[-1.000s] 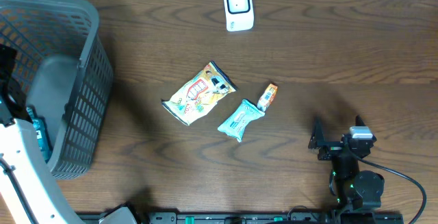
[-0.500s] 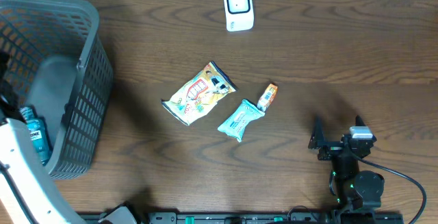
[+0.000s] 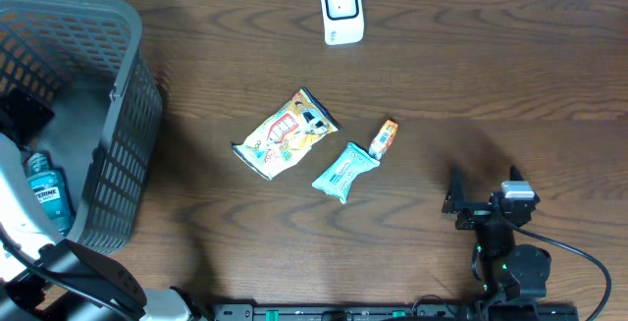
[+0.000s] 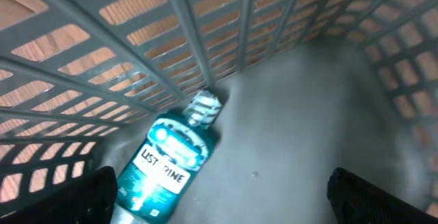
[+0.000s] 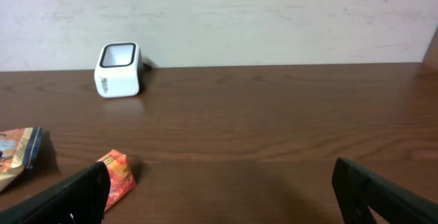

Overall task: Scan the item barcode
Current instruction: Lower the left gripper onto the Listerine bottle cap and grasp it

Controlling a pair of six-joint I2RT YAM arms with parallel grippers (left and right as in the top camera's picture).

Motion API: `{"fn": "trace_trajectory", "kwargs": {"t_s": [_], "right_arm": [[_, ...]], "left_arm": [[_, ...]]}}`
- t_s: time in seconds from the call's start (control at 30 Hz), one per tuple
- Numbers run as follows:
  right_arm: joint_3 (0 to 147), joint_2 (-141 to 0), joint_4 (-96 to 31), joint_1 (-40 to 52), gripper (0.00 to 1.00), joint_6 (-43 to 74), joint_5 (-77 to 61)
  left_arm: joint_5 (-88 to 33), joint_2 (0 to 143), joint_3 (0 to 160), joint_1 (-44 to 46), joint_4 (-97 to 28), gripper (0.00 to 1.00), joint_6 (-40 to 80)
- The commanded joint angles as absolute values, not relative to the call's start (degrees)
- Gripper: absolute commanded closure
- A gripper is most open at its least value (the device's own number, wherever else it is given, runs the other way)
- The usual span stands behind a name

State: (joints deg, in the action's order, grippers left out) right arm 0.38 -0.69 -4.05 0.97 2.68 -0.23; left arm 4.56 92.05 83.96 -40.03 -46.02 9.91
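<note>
Mouthwash bottle, teal with a white label and a pale ribbed cap, lies on its side on the floor of the grey basket. It is close against the basket's slatted wall, with its cap pointing toward that wall. The basket stands at the left edge of the tabletop. From overhead the bottle shows in the basket's near-left part, partly behind the white link of the left arm. The left gripper hangs inside the basket above the bottle with its jaws spread wide and empty. Only its two dark fingertips show, one at each lower corner of the wrist view, and neither touches the bottle.

White scanner with a dark-rimmed window stands at the middle of the tabletop's far edge. Three packets lie near the tabletop's centre: a yellow-and-white snack bag, a teal packet just beside its right end, and a small orange packet just beside the teal one, toward the right edge. The right gripper sits by the near edge toward the right corner, well apart from the packets, with its jaws wide apart and holding nothing. Its wrist view looks along the tabletop to the scanner, with the orange packet low on the left
</note>
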Motion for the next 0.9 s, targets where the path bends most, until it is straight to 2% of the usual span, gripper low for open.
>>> {"fn": "trace_trajectory", "kwargs": {"t_s": [0.0,0.2,0.87], "right_arm": [[0.32,-0.43,-4.27,0.47,0.01,2.07,0.05],[0.32,-0.43,-4.27,0.47,0.01,2.07,0.05],[0.32,-0.43,-4.27,0.54,0.01,2.07,0.05]], "left_arm": [[4.10,91.53,81.47,-41.30,-46.09,0.02,3.70],[4.12,91.53,75.96,-43.48,-44.97,0.02,-0.54],[4.89,92.64,62.54,-46.50,-33.65,0.02,0.01]]}}
